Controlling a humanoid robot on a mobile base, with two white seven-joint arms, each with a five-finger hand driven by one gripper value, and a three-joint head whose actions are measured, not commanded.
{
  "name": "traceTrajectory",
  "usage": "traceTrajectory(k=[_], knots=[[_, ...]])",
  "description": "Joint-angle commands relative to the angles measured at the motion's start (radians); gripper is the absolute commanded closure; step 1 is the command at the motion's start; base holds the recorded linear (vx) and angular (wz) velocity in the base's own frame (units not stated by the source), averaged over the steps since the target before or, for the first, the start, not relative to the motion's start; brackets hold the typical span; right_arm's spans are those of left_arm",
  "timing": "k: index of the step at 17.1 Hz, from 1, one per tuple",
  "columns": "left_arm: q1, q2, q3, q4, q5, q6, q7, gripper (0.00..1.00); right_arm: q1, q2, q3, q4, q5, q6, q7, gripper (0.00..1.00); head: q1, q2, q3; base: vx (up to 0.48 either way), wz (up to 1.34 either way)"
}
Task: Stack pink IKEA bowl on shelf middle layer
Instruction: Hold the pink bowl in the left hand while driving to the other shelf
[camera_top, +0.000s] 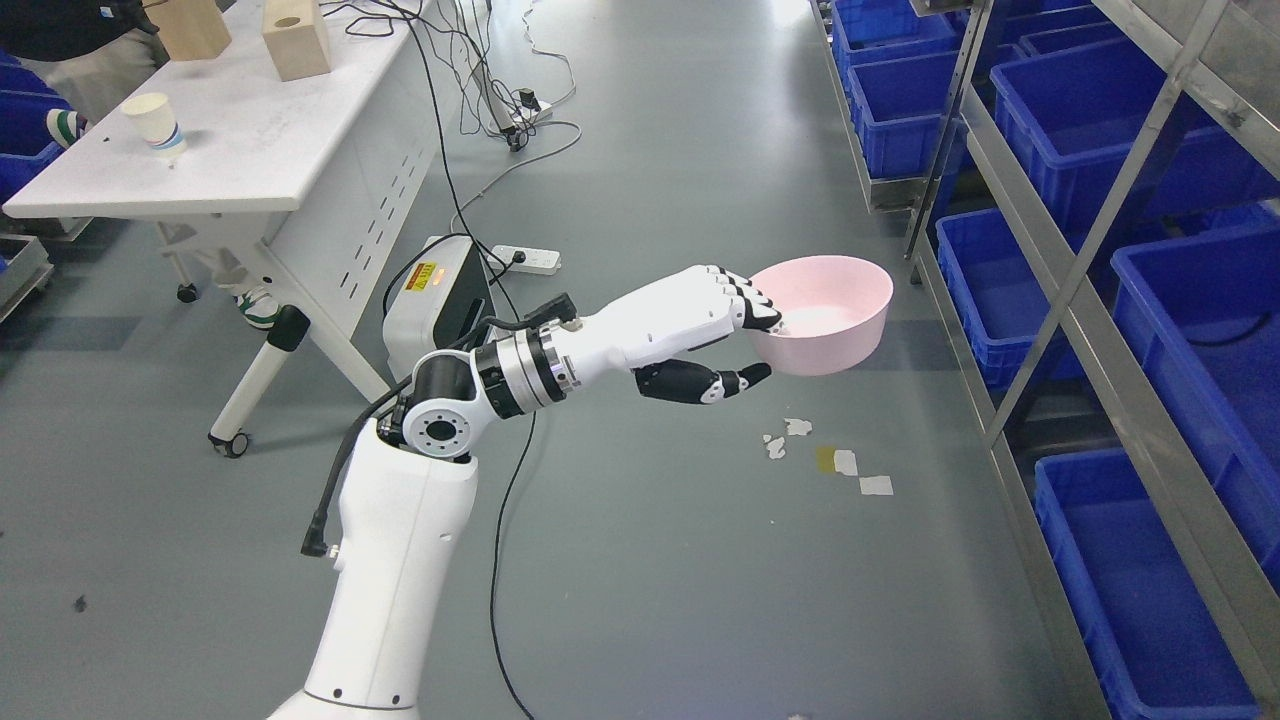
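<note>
Far left there's a white folding table (270, 140) with a paper cup (156, 124) and two pale wooden blocks (296, 38) on it, and a person's legs show behind it. Cables trail over the grey floor to a white power strip (527, 260) beside a white box unit (440, 300). The white left arm reaches across mid-picture; the left hand (715, 335) pinches the near rim of the round pink plastic bowl (828, 312), fingers (745, 298) over the rim, thumb below. The bowl hangs above the floor, short of the metal shelf (1090, 330) full of blue plastic bins (1085, 115), an upright post between them. Paper scraps (835, 460) lie underneath.
</note>
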Motion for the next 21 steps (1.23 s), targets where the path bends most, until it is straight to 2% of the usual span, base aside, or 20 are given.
traceTrajectory(k=[1,21], knots=[[0.003,0.018,-0.002,-0.008,0.000,0.000,0.001,0.97,0.023,-0.017,0.000,-0.017,0.000,0.001,0.000,0.00,0.0000,0.000,0.000,0.394,-0.07],[0.020,0.018,0.006,-0.019,0.002,0.000,0.008,0.96,0.023,-0.017,0.000,-0.017,0.000,0.001,0.000,0.00,0.0000,0.000,0.000,0.352,0.07]])
